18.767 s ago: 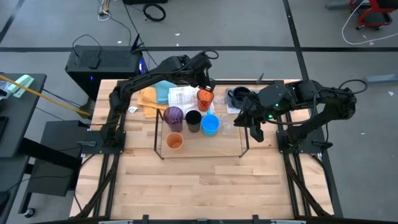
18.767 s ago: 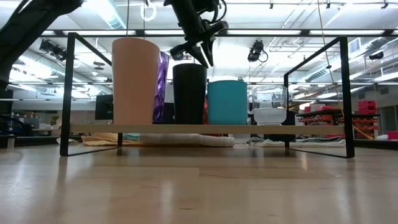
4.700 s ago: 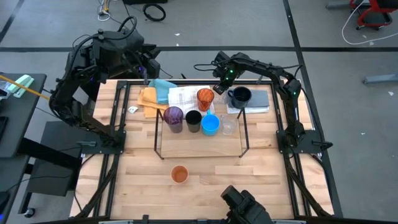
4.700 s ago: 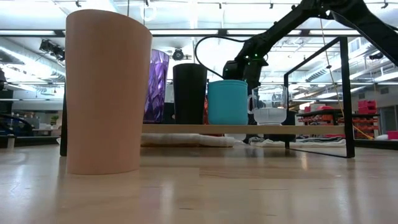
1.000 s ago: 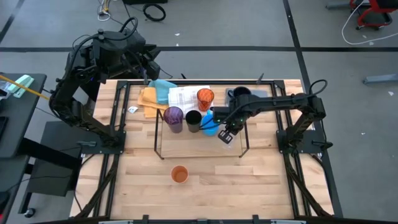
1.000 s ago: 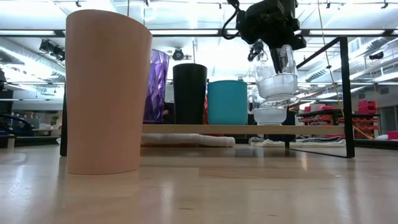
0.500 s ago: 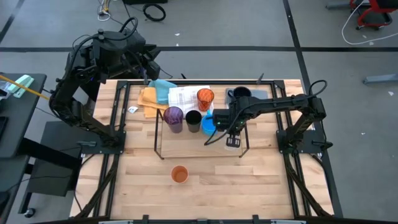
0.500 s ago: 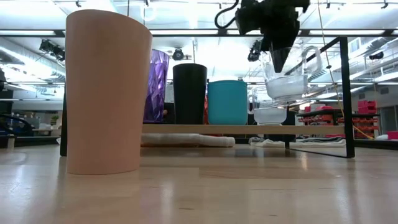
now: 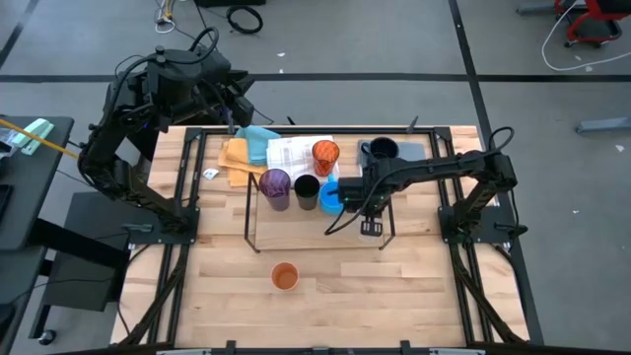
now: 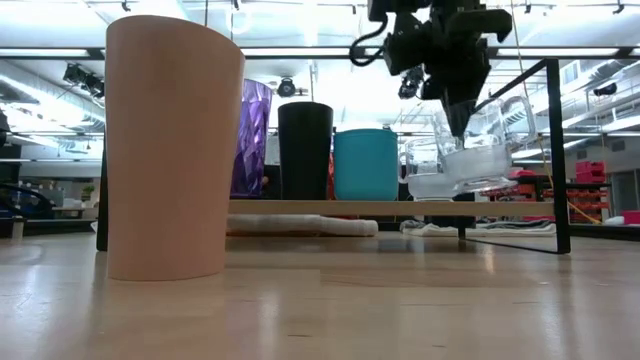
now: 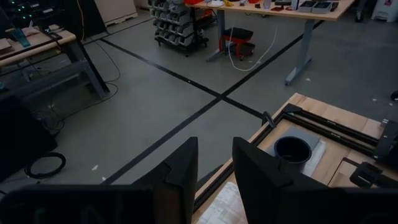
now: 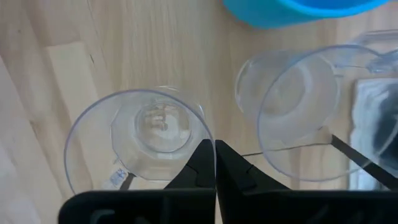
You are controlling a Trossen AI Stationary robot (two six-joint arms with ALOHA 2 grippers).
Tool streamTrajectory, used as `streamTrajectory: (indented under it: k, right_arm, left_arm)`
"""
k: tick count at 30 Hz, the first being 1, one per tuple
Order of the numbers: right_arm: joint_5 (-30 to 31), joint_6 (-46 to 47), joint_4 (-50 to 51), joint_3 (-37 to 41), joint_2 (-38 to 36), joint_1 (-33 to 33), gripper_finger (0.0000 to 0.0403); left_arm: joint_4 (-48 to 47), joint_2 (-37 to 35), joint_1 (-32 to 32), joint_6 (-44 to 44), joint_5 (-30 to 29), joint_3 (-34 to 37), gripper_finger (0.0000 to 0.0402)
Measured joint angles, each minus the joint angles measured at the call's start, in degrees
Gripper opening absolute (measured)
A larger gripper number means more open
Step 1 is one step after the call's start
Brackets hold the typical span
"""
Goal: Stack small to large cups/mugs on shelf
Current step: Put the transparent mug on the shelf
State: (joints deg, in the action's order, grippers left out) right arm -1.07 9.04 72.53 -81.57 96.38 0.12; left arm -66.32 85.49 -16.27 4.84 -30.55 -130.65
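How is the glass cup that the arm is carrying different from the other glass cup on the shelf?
Pose: the held glass cup hangs tilted in the air, while the other glass cup stands upright on the shelf.
Grip: the right gripper pinches the held glass cup's rim with shut jaws. The other glass cup is untouched, beside the blue cup.
Both are clear glass and look empty.

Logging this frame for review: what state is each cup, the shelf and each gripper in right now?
right gripper: shut on clear glass mug's rim
clear glass mug: lifted, tilted
second clear glass: upright on shelf
shelf: holds purple, black, blue cups
orange cup: upright, off shelf
left gripper: empty, retracted
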Motion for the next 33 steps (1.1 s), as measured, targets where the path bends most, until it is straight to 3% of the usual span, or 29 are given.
streamTrajectory:
  k: [21,33]
  right_arm:
    - [-0.66,2.52,-3.95,2.13,0.00,-1.73,0.0001]
    - [-2.46,3.71,-3.78,2.13,0.00,-1.97,0.0070]
  left_arm:
    - [0.01,0.00,-0.01,-0.12,0.00,0.00,0.0107]
    - [0.00,0.00,0.00,-0.11,-0.01,0.02,0.0107]
